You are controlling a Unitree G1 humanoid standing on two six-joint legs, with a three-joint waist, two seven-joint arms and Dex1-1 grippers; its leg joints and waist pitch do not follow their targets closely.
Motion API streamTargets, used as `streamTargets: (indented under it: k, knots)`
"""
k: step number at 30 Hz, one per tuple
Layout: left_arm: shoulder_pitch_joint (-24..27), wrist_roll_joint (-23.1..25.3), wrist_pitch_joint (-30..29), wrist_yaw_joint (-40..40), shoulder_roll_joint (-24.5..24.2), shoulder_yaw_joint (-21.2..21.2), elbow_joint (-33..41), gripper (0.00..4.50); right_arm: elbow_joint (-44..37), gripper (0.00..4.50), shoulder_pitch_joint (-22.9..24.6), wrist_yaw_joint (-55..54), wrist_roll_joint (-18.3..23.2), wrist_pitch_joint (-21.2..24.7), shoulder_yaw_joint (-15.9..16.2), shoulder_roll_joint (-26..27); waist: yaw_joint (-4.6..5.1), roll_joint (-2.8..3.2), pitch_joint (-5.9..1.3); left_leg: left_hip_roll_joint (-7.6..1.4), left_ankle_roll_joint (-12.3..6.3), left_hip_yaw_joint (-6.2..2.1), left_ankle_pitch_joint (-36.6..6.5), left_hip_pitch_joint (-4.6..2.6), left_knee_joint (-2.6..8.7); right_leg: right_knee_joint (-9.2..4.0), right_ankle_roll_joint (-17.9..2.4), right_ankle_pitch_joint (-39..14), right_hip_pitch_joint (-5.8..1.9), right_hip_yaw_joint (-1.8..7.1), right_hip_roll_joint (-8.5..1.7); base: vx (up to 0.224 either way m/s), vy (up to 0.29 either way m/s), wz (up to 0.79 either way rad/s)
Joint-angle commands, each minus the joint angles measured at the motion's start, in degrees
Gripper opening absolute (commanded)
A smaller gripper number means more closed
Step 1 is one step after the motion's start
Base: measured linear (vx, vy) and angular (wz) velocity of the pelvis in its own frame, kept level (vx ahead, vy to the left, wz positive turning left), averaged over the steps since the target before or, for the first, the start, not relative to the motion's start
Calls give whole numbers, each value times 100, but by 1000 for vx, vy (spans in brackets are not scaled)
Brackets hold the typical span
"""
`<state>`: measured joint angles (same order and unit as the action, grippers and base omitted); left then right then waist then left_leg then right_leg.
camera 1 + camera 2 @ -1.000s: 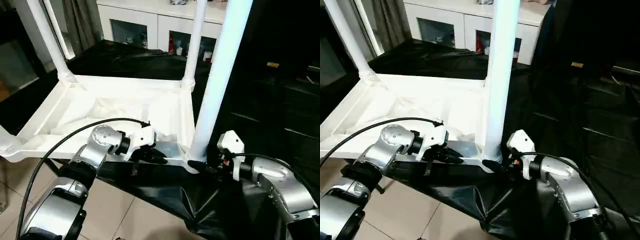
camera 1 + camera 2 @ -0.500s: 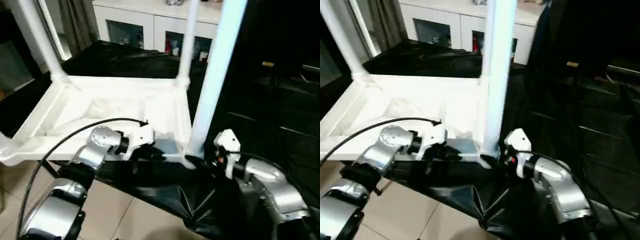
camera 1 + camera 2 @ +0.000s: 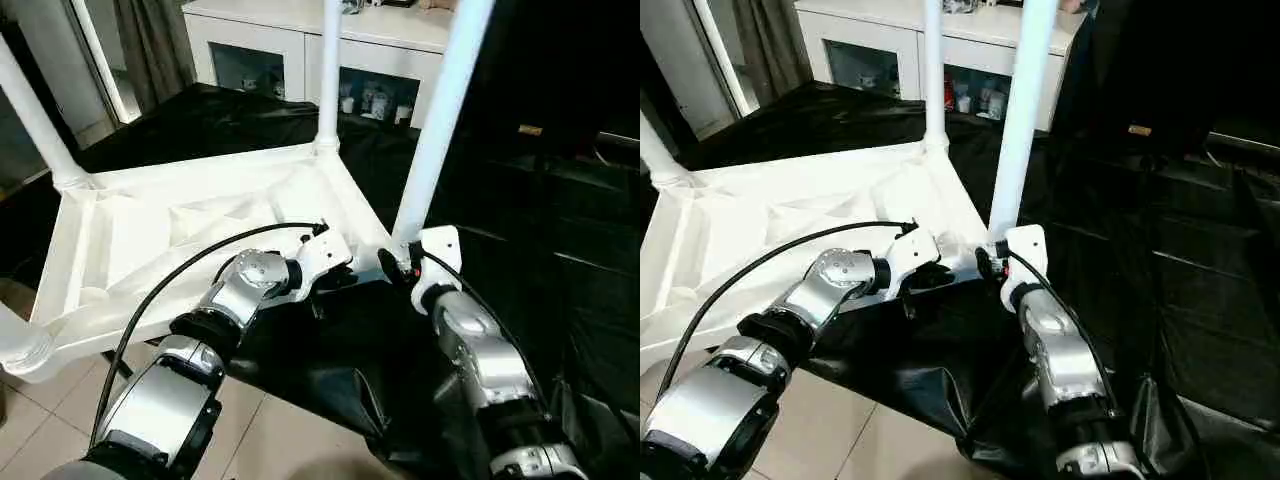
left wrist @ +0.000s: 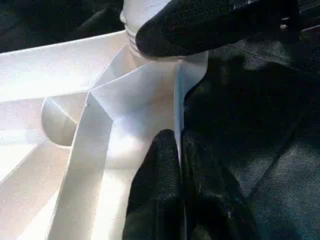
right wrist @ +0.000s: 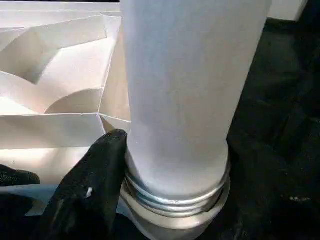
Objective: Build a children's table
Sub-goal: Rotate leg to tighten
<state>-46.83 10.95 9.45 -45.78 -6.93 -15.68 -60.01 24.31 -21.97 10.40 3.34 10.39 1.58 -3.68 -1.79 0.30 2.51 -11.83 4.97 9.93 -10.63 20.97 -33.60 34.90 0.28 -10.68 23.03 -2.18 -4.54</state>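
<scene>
The children's table lies upside down on a surface draped in black sheeting, its ribbed underside facing up. That way round makes sense to me: the corner sockets open upward, so legs can be stood in them from above.

At the near right corner of the upturned top, both arms work together. The left gripper has its jaws pressed together on the thin outer rim wall of the top, right beside that corner; I take this as a brace, keeping the top from sliding or turning while the leg is worked. The right gripper has its jaws spread around the base of the near leg, one black finger lying against it just above the threaded collar where the leg meets its socket. Threads remain visible there, so I judge the leg is not yet fully seated and the grip is for turning it home.

Counting: one top. Four legs stand up from it, the near right one in the gripper, one at the far right corner, one at the far left corner, and the base of one at the near left corner. Behind stands a white cabinet with glass doors.
</scene>
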Motion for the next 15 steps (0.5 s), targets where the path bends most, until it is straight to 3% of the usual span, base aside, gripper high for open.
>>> streamTargets:
  k: [1, 5, 7, 9, 13, 15]
  knots:
    - [31, -99, 158, 151, -15, 124, -49, 0, 86, 328, 111, 392, 14, 60, 296, 59, -25, -65, -311, -53, -161, 3, -1267, -6, 417, -499, -1020, -1424, -262, 183, -278, 0, 0, 0]
    - [168, -225, 356, -574, -210, 84, 95, 0, -266, 375, 167, 1226, 187, 112, 352, -477, -38, -70, -319, -57, -276, 7, -1189, 4, 400, -475, -1098, -1146, -301, 179, -270, 0, 0, 0]
    - [272, -273, 622, -1080, -385, 21, 168, 0, -646, 382, 302, 2183, 286, 219, 567, -1026, -54, -81, -321, -67, -366, 10, -1129, 11, 385, -457, -1193, -923, -325, 183, -272, 0, 0, 0]
    - [316, -352, 639, -1292, -426, 46, 211, 0, -803, 382, 371, 2532, 336, 227, 640, -1235, -66, -79, -326, -77, -458, 20, -1040, 6, 370, -431, -1274, -732, -319, 185, -276, 0, 0, 0]
    - [431, -629, 595, -1866, -522, 143, 353, 0, -1148, 382, 555, 3331, 505, 212, 748, -1745, -69, -84, -306, -86, -425, 25, -1170, -14, 381, -453, -1333, -998, -300, 178, -272, 0, 0, 0]
    - [562, -973, 464, -2593, -650, 235, 584, 0, -1352, 382, 670, 3938, 643, 206, 777, -2150, -89, -89, -304, -104, -480, 30, -1207, -14, 379, -450, -1363, -1046, -308, 192, -291, 0, 0, 0]
